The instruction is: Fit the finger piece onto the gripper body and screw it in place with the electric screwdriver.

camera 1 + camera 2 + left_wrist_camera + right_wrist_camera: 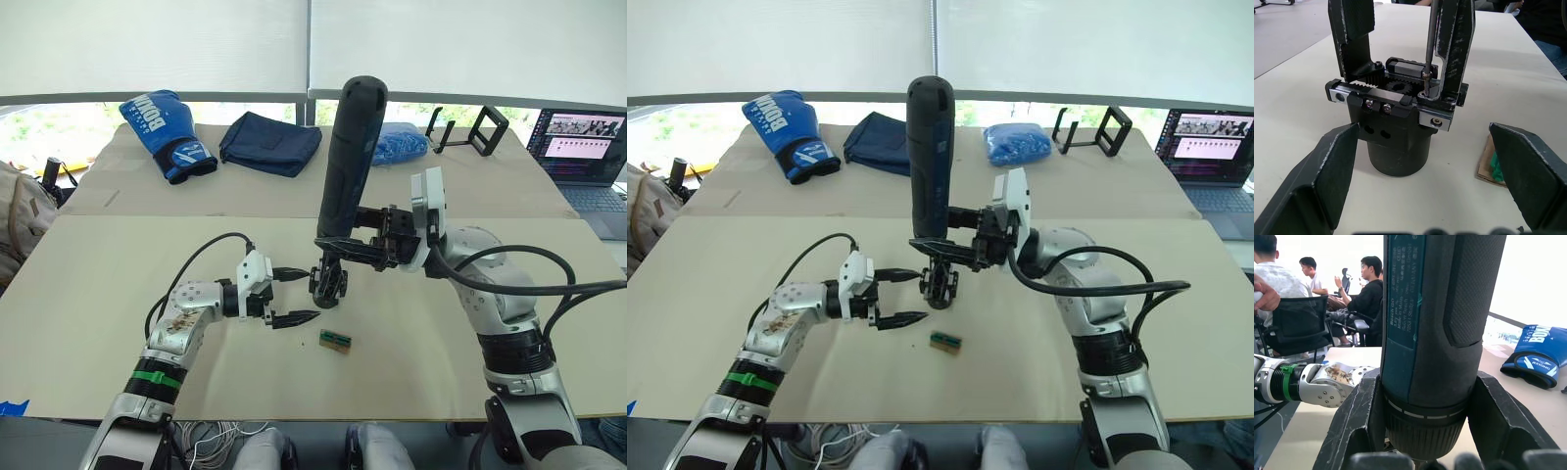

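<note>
The gripper body [328, 282] stands upright on the beige table [118, 284], its round base [1398, 149] down and toothed rails on top. My right gripper [343, 247] is shut on the electric screwdriver [351, 157], which stands upright above the body. The screwdriver's thin bit [1428, 39] comes down onto a screw at the foot of the finger piece [1454, 49], which stands on the body's rail. A second black finger [1354, 34] stands on the other side. My left gripper [297, 296] is open, its fingers [1317, 181] on either side of the body without touching it.
A small green-and-brown block [335, 340] lies just in front of the gripper body. At the back of the table are a blue boxing glove [167, 132], a navy bag [269, 142], a blue bundle [400, 142], a black stand [468, 127] and a laptop [578, 147]. Seated people [1364, 293] are in the background.
</note>
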Available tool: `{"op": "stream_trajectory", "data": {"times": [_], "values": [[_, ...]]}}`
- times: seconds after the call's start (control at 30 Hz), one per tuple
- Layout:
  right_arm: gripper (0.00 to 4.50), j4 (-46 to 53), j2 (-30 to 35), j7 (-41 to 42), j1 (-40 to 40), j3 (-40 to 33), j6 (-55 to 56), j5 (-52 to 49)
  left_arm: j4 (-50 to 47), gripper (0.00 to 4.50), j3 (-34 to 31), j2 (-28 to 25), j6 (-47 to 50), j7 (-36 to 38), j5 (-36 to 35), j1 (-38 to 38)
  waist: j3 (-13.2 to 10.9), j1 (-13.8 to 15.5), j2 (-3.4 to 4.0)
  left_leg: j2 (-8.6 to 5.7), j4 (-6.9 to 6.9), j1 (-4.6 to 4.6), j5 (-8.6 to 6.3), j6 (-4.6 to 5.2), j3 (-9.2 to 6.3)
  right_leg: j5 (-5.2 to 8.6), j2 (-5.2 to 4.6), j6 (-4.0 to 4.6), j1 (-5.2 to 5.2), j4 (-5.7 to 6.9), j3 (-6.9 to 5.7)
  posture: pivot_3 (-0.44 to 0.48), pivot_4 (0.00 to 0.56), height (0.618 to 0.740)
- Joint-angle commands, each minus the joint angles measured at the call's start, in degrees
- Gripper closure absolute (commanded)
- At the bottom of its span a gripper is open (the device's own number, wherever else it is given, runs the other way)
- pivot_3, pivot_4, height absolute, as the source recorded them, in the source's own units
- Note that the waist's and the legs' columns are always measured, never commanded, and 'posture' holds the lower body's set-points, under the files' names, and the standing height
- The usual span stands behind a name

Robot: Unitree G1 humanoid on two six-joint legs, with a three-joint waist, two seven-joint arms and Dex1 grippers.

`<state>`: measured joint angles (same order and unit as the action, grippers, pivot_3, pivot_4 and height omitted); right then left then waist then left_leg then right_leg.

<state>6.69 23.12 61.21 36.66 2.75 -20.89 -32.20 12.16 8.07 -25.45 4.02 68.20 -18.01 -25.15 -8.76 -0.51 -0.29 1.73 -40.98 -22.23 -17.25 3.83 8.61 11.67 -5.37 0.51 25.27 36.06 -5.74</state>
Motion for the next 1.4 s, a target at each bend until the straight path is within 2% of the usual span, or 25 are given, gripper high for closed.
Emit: {"op": "stream_trajectory", "data": {"times": [0.03,0.53,1.0,1.4], "values": [[2.53,2.32,0.13,0.15,-0.01,-0.93,2.20,-0.32,-1.50,0.00,-0.06,0.44,-0.72,0.24,-0.34,-0.06,0.00,0.01,0.00,0.00,0.00,0.00,0.00,0.00,0.00,0.00,0.00,0.00,0.00,0.00,0.00,0.000,0.150,0.740],[2.53,3.04,-0.45,0.05,-0.24,-0.29,2.02,-0.18,-0.66,0.00,0.93,1.46,-0.68,-1.67,1.44,-0.15,0.00,0.11,0.00,0.00,0.00,0.00,0.00,0.00,0.00,0.00,0.00,0.00,0.00,0.00,0.00,0.000,0.150,0.740],[2.53,3.51,-0.26,-0.36,0.08,-0.18,1.61,-0.39,9.57,0.00,3.43,5.57,-2.90,-4.54,7.44,-6.05,0.00,-0.01,0.00,-0.01,0.00,0.00,0.00,0.00,0.00,0.00,0.02,0.00,0.00,0.00,-0.01,0.000,0.150,0.740],[2.53,3.77,0.07,-0.50,0.02,-0.21,1.50,-0.33,18.93,0.00,3.92,9.29,-5.99,-2.51,9.23,-10.48,-0.01,-0.11,-0.01,-0.01,0.00,-0.01,0.00,0.01,0.00,0.00,0.03,0.00,0.00,0.00,-0.01,0.000,0.150,0.740]]}}
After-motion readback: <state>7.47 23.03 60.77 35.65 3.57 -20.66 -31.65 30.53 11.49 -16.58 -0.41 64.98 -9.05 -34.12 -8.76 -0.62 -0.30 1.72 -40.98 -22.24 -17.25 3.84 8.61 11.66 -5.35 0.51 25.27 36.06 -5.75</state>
